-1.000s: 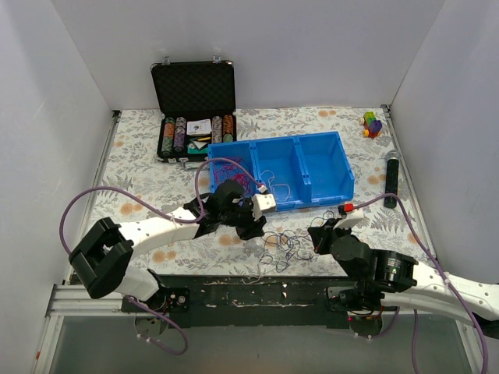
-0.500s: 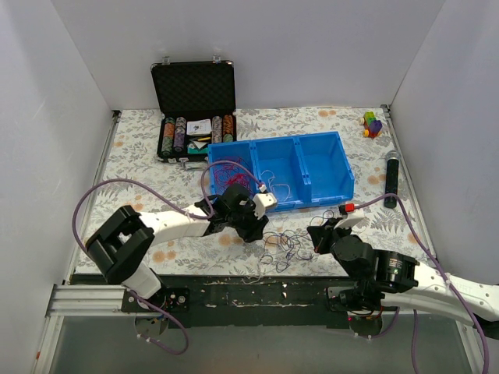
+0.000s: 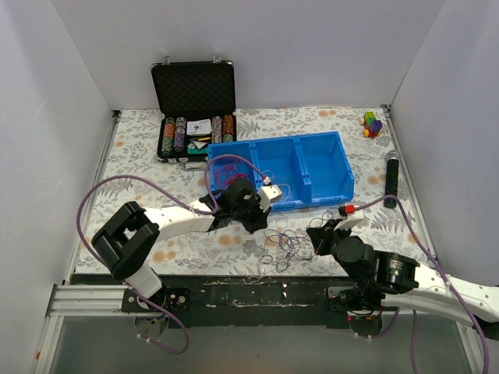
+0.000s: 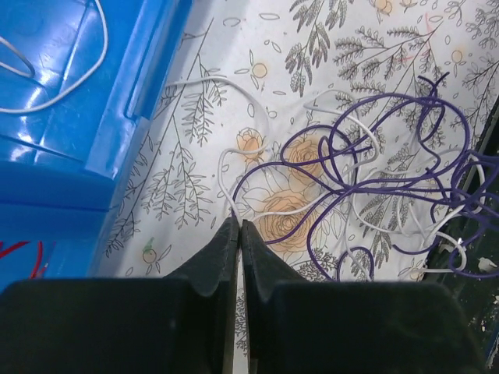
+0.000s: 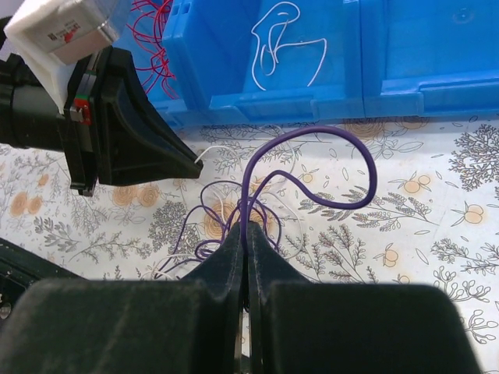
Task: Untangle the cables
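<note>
The cables are thin purple and white strands tangled in a pile (image 3: 284,245) on the flowered cloth, in front of the blue bin (image 3: 327,167). My left gripper (image 4: 238,223) is shut at the pile's left edge. A white strand (image 4: 234,82) runs into its tips, and a purple loop (image 4: 374,140) passes beneath them. My right gripper (image 5: 248,226) is shut on a purple cable (image 5: 366,167) that arches up out of the pile. Red cables (image 5: 152,31) lie in the bin's left compartment and a white one (image 5: 273,47) in the middle compartment.
An open black case of poker chips (image 3: 195,128) stands behind the bin. A black cylinder (image 3: 391,178) and coloured blocks (image 3: 372,123) lie at the right. White walls close in both sides and the back. The bin's front wall (image 4: 117,132) stands close to my left fingers.
My left gripper has moved down a little at the pile's edge, and its jaws have closed there. The right gripper has stayed put, still holding the purple cable.
</note>
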Controlling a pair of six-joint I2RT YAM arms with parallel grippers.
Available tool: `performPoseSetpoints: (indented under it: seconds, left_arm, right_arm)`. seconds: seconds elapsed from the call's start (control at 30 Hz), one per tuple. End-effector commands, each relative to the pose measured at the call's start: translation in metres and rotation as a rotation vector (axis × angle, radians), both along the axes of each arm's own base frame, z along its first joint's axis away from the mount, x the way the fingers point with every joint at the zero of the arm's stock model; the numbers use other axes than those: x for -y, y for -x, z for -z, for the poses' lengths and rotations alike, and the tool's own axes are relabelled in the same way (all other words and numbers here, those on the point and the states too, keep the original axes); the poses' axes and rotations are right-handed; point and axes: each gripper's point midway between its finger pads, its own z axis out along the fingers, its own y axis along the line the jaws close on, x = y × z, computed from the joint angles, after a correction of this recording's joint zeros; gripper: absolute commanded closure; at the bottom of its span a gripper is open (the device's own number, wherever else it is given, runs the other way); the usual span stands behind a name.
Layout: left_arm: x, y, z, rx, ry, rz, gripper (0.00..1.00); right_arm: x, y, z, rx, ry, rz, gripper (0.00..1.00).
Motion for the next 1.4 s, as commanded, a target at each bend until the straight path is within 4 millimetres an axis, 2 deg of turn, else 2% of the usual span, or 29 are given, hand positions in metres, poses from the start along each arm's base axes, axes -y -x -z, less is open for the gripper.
performPoseSetpoints:
  seconds: [0.0,0.13,0.23,0.3,0.43,0.47,0.53,0.6,0.67,0.83,0.9,1.0,1.03,1.17,1.37]
  left_arm:
    - [0.014,-0.015,-0.037,0.073,0.072,0.008,1.0]
    - [0.019,-0.014,-0.067,0.112,0.102,0.059,1.0]
    - [0.023,-0.013,-0.1,0.17,0.141,0.111,1.0]
    - [0.028,-0.013,-0.141,0.236,0.192,0.156,1.0]
    - [0.035,-0.006,-0.249,0.419,0.314,0.274,1.0]
    - [0.035,-0.005,-0.286,0.49,0.361,0.292,1.0]
    - [0.03,0.005,-0.336,0.597,0.418,0.339,1.0]
    - [0.021,0.018,-0.379,0.695,0.47,0.382,1.0]
    - [0.012,0.03,-0.412,0.781,0.519,0.411,1.0]
    - [-0.007,0.052,-0.474,0.907,0.617,0.414,1.0]
    - [-0.013,0.056,-0.497,0.964,0.649,0.402,1.0]
    - [-0.025,0.057,-0.545,1.09,0.723,0.335,1.0]
    - [-0.033,0.06,-0.567,1.148,0.759,0.309,1.0]
    - [-0.053,0.066,-0.621,1.379,0.836,0.245,1.0]
    - [-0.091,0.079,-0.685,1.8,0.918,0.087,1.0]
  right_arm:
    - [-0.004,-0.002,-0.008,0.02,-0.037,-0.001,0.99]
    - [-0.004,-0.002,-0.005,0.014,-0.028,-0.001,0.99]
    - [-0.004,0.0,0.001,0.005,-0.011,-0.01,0.99]
    - [-0.005,0.001,0.007,-0.005,0.002,-0.013,0.99]
    - [-0.009,0.002,0.02,-0.029,0.038,-0.024,0.99]
    - [-0.01,0.002,0.022,-0.033,0.047,-0.025,0.99]
    - [-0.013,0.002,0.026,-0.041,0.062,-0.031,0.99]
    - [-0.016,0.002,0.028,-0.042,0.069,-0.036,0.99]
    - [-0.019,0.002,0.029,-0.043,0.073,-0.041,0.99]
    - [-0.025,0.002,0.033,-0.055,0.098,-0.058,0.99]
    - [-0.027,0.003,0.035,-0.065,0.109,-0.064,0.99]
    - [-0.025,0.006,0.048,-0.101,0.136,-0.057,0.99]
    - [-0.024,0.007,0.053,-0.115,0.142,-0.057,0.99]
    - [-0.021,0.012,0.072,-0.159,0.153,-0.05,0.99]
    - [-0.018,0.015,0.08,-0.173,0.172,-0.055,0.98]
